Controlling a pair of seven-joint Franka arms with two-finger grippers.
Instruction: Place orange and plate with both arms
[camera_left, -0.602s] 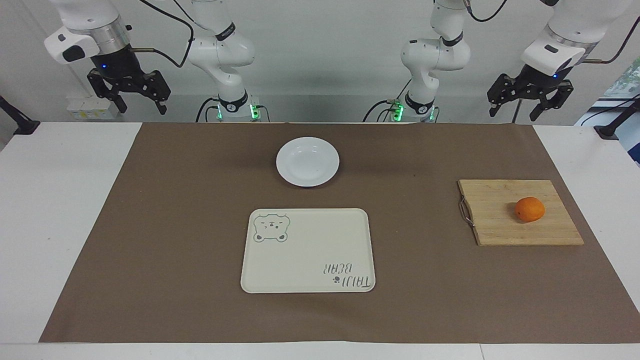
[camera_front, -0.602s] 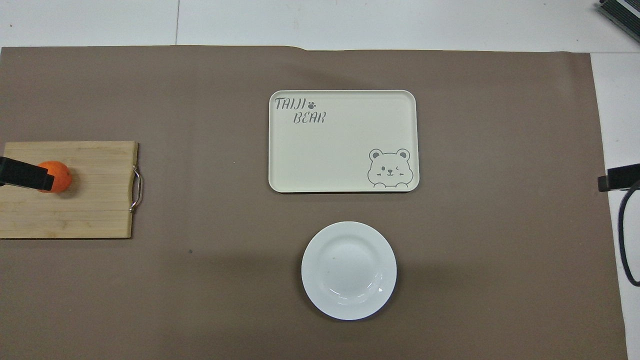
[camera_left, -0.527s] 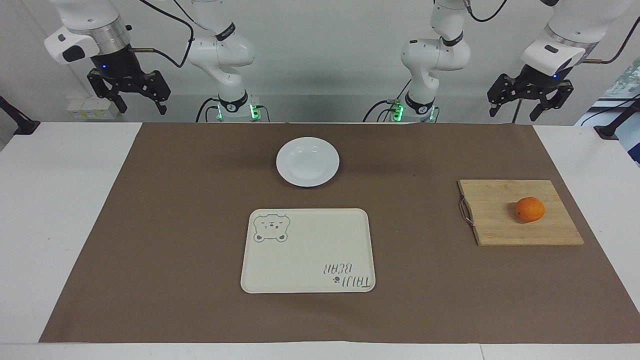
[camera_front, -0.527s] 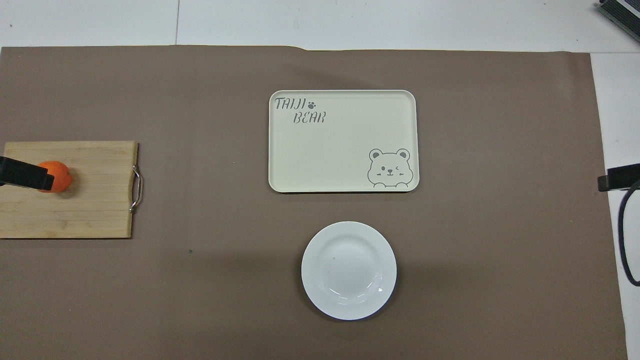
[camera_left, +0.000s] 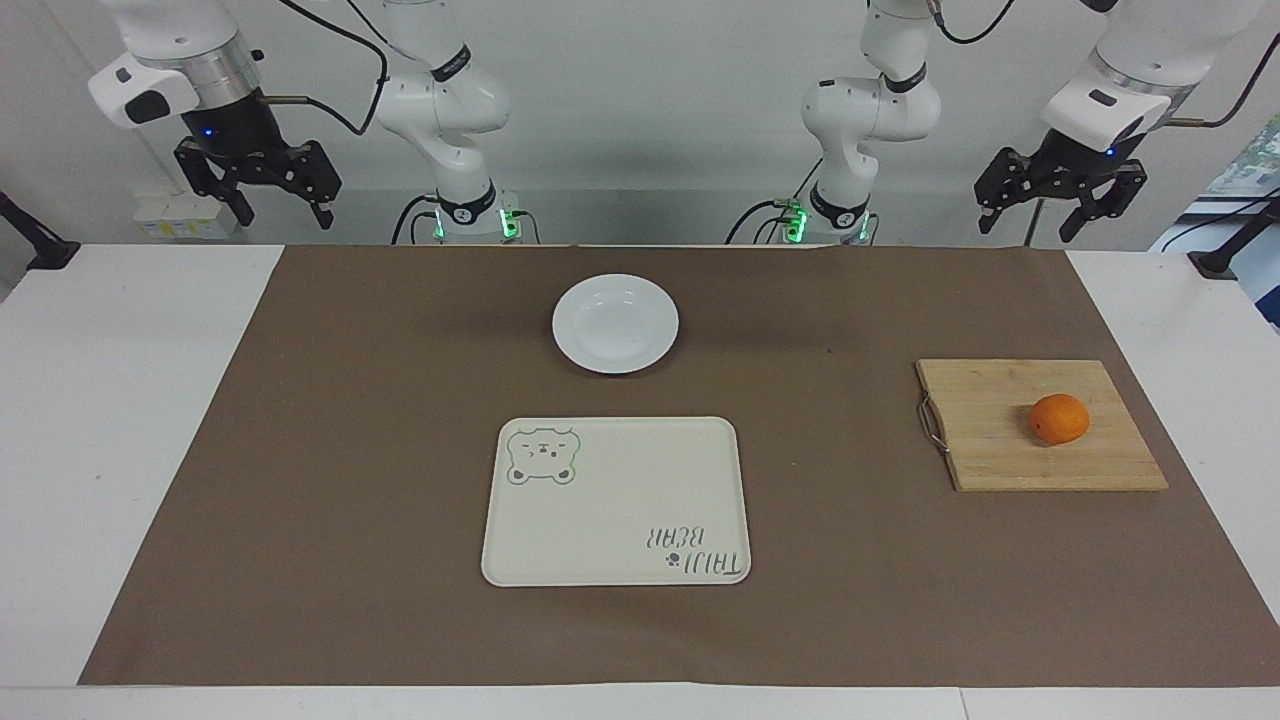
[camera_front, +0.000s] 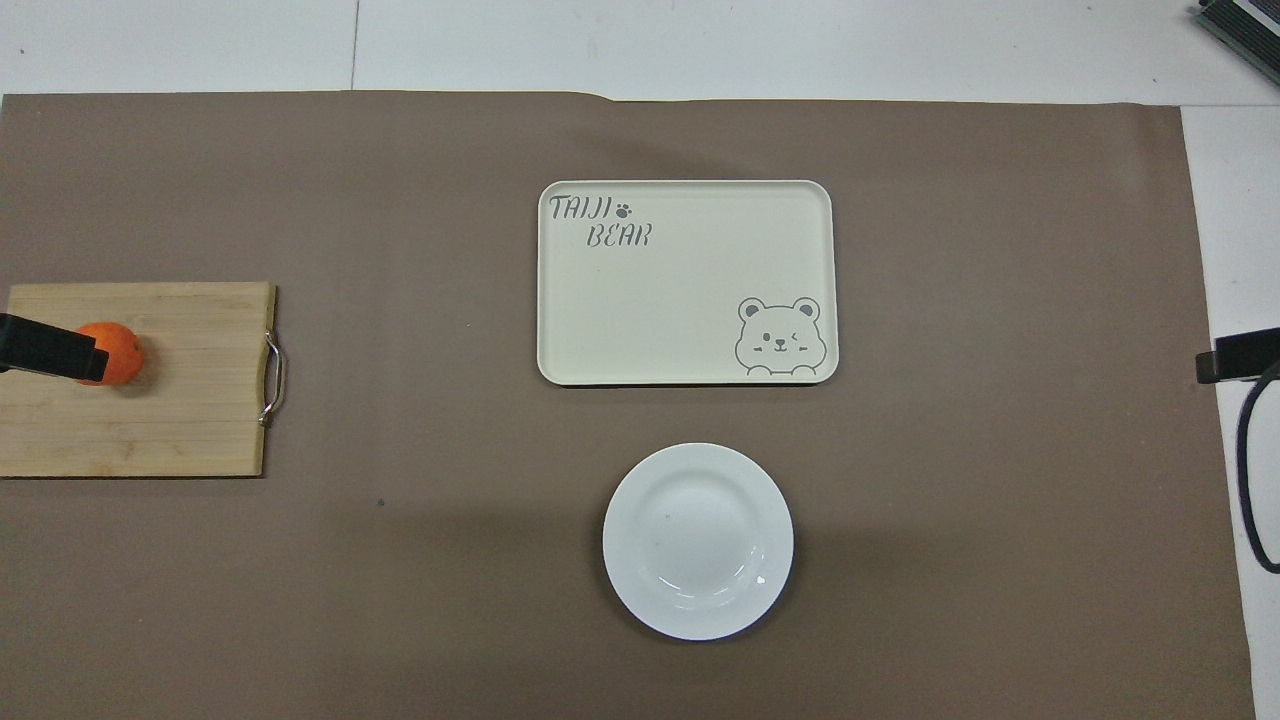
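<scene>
The orange (camera_left: 1059, 418) sits on a wooden board (camera_left: 1000, 460) toward the left arm's end of the tabletop (camera_left: 120, 420), untouched. The plate (camera_left: 615, 323) lies empty near the middle, nearer to the robots than the tray (camera_left: 615, 500), which is also bare. All three rest on a brown mat (camera_left: 350, 450).

The left claw (camera_left: 1060, 195) hangs high, over its own end of the tabletop, about midway between front and back, with its fingers spread and nothing between them. The right claw (camera_left: 258, 185) hangs at the other end the same way, released and empty. In the overhead view the left claw's tip (camera_front: 50, 347) covers part of the orange, but the facing view shows it well above the fruit, not touching.

Over the last half second nothing has changed: both claws have kept their places, and orange, plate and tray lie where they lay. So the task looks barely begun. Probably the left arm goes for the orange and the right for the plate, both ending on the tray.
</scene>
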